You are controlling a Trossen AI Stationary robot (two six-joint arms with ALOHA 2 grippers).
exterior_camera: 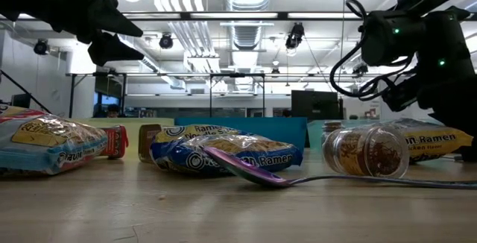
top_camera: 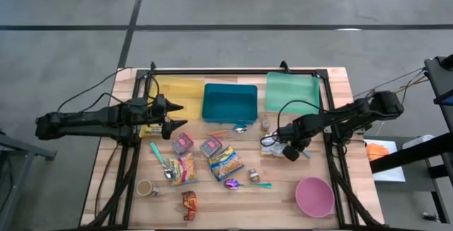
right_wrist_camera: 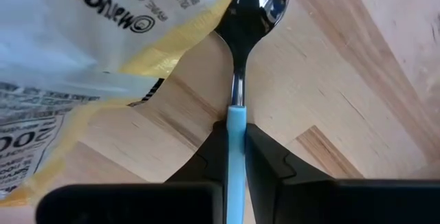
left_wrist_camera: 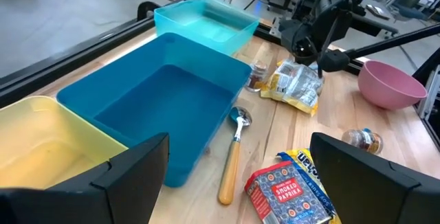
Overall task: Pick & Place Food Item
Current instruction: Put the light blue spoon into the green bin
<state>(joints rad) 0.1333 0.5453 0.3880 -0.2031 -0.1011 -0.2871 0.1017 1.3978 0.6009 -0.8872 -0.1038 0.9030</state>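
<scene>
A spoon (right_wrist_camera: 237, 80) with a metal bowl and a light blue handle lies on the wooden table. Its bowl touches the edge of a yellow ramen packet (right_wrist_camera: 75, 52) (top_camera: 272, 144). My right gripper (right_wrist_camera: 236, 157) (top_camera: 289, 151) stands over the spoon and is shut on it. My left gripper (top_camera: 177, 117) (left_wrist_camera: 239, 172) hovers open and empty by the yellow bin (top_camera: 177, 93). A blue bin (top_camera: 229, 102) and a green bin (top_camera: 291, 93) stand along the far edge. My right gripper pinches the spoon's blue handle (right_wrist_camera: 236, 124) between its two fingers, close to where the handle meets the metal neck. The fingers come from above, pointing down, one on each side of the handle. The spoon lies flat on the table.
Scattered mid-table are two red spice boxes (top_camera: 182, 143), two ramen packets (top_camera: 225, 162), a wooden-handled spoon (top_camera: 228, 130), a green spoon (top_camera: 157, 153), a purple spoon (top_camera: 237, 184) and a jar (top_camera: 265, 125). A pink bowl (top_camera: 315, 195) sits near right and a cup (top_camera: 146, 187) near left.
</scene>
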